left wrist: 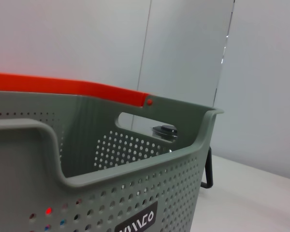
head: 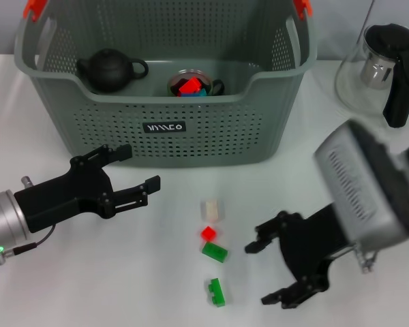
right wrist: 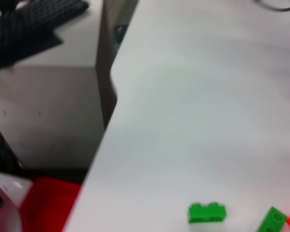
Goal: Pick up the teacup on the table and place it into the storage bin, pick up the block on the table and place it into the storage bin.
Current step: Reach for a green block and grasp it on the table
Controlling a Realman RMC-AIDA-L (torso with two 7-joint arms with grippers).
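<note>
Right gripper (head: 278,272) spread wide, empty, above the white counter (head: 157,286) beside small green plastic blocks (head: 215,252). Left gripper (head: 135,168) open, empty, before the grey-green perforated storage bin (head: 211,139); teacup (head: 191,84) inside.

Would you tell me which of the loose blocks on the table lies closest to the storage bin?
The cream block; it lies nearest the storage bin, with the red block and both green ones farther out.
</note>
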